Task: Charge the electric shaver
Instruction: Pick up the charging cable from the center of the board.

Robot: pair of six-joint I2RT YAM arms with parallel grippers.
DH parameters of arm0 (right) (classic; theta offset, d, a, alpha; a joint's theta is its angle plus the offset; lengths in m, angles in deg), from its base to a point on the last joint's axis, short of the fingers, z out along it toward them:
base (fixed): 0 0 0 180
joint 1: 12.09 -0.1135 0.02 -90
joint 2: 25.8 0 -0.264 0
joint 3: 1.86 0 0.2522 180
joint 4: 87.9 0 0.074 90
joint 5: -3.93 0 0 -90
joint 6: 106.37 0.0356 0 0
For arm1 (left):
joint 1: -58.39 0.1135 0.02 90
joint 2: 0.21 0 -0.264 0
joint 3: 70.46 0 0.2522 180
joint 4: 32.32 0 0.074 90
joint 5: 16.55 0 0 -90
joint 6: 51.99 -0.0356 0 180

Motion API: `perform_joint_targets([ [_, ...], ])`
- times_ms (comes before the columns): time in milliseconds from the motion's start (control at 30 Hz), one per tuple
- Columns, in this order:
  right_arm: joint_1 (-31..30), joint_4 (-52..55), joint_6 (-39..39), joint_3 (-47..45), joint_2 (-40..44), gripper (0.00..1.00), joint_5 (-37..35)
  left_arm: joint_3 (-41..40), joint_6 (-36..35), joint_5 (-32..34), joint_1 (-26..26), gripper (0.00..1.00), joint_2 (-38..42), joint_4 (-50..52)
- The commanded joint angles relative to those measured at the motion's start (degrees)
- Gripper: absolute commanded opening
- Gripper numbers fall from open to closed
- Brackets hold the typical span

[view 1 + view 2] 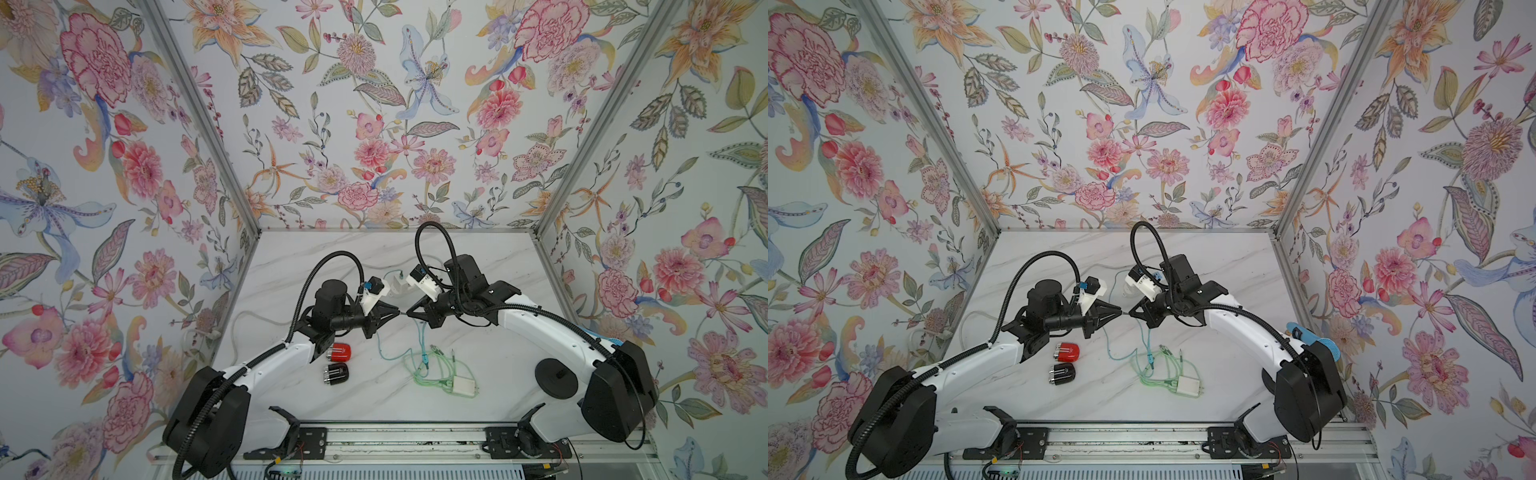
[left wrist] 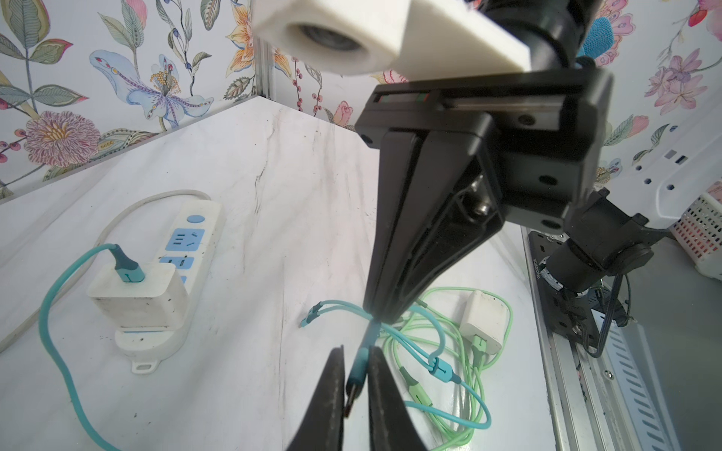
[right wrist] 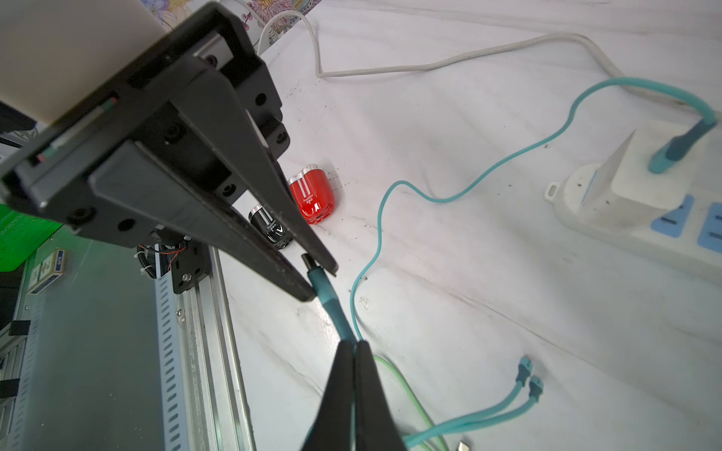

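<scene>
No lettering can be read with confidence. Red shaver [image 3: 312,195]: two white stripes above a line of small print, too fine to make out. Black shaver [image 3: 271,230]: white stripes and what may be a V-shaped mark. Small carton [image 3: 49,270]: blue label and printed characters, too blurred to read in the right wrist view.
</scene>
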Motion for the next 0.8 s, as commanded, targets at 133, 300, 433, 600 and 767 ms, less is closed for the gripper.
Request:
perform_joint_targets([
  [133, 0.33, -0.86, -1.62, 2.47, 0.51, 0.0, -0.16, 0.69, 0.38, -2.22, 0.03, 0.0, -0.76, -0.81],
  [300, 0.33, -0.77, -1.75, 2.09, 0.49, 0.0, -0.75, 0.62, 0.47, -1.87, 0.23, 0.0, -0.37, -0.89],
  [433, 1.07, -0.71, -1.89, 0.83, 1.17, 0.0, -0.77, 0.81, 0.2, -1.69, 0.49, 0.0, 0.25, 0.0],
  [600, 1.5, -0.4, -2.53, 0.12, 1.83, 0.29, -0.6, 1.59, -0.16, -1.91, 0.47, 0.0, 0.01, 1.45],
  [767, 3.51, 1.13, -4.29, -0.32, 3.84, 0.4, -0.38, 2.32, -1.38, -1.17, 0.47, 0.0, 0.65, 3.94],
])
